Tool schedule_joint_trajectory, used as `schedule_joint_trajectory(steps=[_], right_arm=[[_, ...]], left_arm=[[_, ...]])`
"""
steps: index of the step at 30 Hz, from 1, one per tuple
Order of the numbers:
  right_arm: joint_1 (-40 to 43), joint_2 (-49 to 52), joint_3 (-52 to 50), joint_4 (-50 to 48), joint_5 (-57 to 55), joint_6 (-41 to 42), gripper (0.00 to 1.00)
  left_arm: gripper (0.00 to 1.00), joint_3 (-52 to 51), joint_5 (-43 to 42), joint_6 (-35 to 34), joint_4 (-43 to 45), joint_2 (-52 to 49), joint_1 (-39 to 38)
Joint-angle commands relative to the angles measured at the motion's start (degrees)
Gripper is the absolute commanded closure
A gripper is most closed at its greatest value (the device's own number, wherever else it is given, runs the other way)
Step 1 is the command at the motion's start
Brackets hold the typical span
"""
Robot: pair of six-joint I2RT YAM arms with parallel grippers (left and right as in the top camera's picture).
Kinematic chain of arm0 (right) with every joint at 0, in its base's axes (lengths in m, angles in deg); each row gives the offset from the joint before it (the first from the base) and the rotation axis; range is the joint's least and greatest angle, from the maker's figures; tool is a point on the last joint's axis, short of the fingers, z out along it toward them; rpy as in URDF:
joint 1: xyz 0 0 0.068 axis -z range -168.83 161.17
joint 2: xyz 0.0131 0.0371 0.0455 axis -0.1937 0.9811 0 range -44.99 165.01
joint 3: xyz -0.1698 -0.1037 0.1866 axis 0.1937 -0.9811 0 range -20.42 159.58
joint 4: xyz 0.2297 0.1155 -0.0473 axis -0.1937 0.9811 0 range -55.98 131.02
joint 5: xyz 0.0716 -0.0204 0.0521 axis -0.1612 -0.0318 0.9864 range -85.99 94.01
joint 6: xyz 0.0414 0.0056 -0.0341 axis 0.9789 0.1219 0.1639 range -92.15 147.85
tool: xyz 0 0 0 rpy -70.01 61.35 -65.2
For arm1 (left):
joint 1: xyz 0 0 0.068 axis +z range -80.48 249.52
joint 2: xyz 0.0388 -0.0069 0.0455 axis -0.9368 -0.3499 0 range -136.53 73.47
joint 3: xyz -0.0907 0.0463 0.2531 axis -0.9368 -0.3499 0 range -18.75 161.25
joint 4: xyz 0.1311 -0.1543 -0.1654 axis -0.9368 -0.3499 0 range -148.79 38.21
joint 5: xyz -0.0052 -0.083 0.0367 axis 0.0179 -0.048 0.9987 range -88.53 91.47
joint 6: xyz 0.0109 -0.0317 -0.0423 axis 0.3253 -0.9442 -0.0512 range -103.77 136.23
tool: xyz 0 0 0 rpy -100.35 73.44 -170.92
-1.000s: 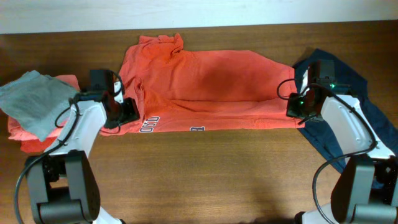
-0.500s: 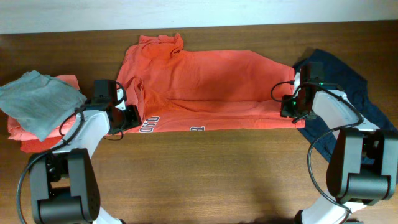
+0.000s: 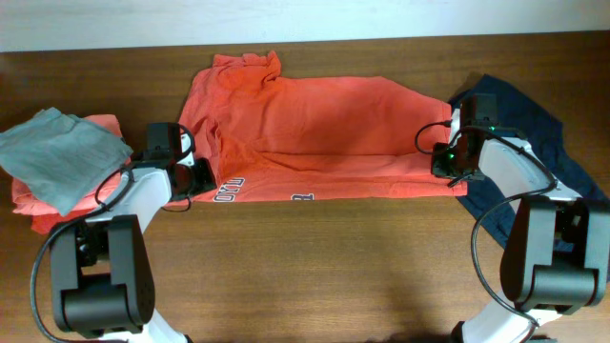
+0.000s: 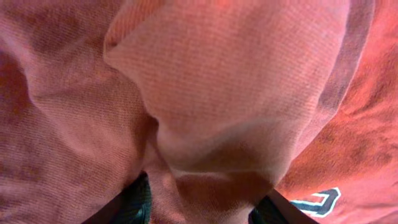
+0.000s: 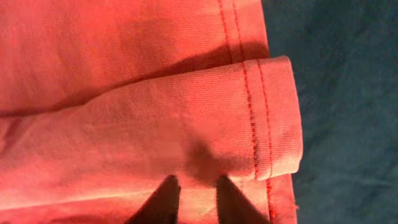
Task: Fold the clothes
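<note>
Red-orange T-shirt [image 3: 315,133] with white lettering [image 3: 230,189]

Open table [image 3: 315,257] before the shirt [image 3: 315,124] — grey top [image 3: 52,152] crowding left, navy garment [image 3: 564,143] right

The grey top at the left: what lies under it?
A coral-pink folded garment lies under the grey top, peeking out at its edges. Its middle is covered and cannot be seen.

Soft, even light falls from above; the worktop [image 3: 315,267] below the T-shirt [image 3: 315,124] carries a mild sheen and faint arm shadows; both wrist views sit close on the T-shirt, dimmer, slightly soft, their dark fingers [image 5: 165,199] blurred.
</note>
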Motion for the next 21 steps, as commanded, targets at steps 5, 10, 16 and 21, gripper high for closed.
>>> schedule_joint_trajectory(steps=[5,10,16,21], right_arm=[[0.5,0.2,0.2,-0.3,-0.3,-0.4,0.96],[0.5,0.2,0.2,0.7,-0.3,-0.4,0.68],[0.5,0.6,0.1,0.2,-4.1,4.2,0.64],[0.5,2.3,0.1,-0.4,-4.0,5.2,0.65]], left_arm=[[0.51,-1.3,0.2,0.0,-1.1,-6.1,0.0],[0.51,-1.3,0.2,0.0,-1.3,-6.1,0.0],[0.51,-1.3,0.2,0.0,-1.4,-6.1,0.0],[0.50,-1.3,0.2,0.0,-1.7,-6.1,0.0]])
